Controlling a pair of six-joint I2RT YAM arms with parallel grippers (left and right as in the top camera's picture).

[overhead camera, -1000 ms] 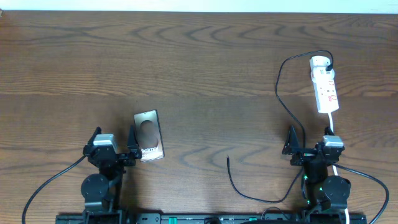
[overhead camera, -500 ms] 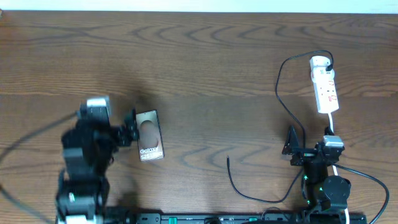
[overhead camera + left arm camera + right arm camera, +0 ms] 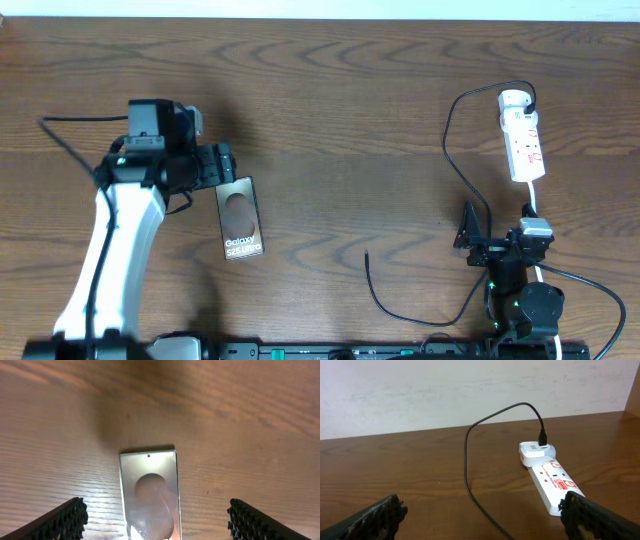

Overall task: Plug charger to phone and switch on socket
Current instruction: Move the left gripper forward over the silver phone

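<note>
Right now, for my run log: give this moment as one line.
left gripper: open, by phone | right gripper: open, empty | charger: not in phone | socket: untouched

This looks like a robot lab or a test room, not a home. A big brown wooden table [image 3: 330, 90] fills the view, and a plain white wall [image 3: 420, 390] stands behind it. The robot's left arm [image 3: 115, 235] and right arm [image 3: 520, 285] sit at the near edge of the table, by a black rail [image 3: 340, 353]. Only a few things lie on the bare wood: a phone [image 3: 240, 218], a white socket [image 3: 522, 140] strip and a thin black charger [image 3: 466, 460] cable.
</note>
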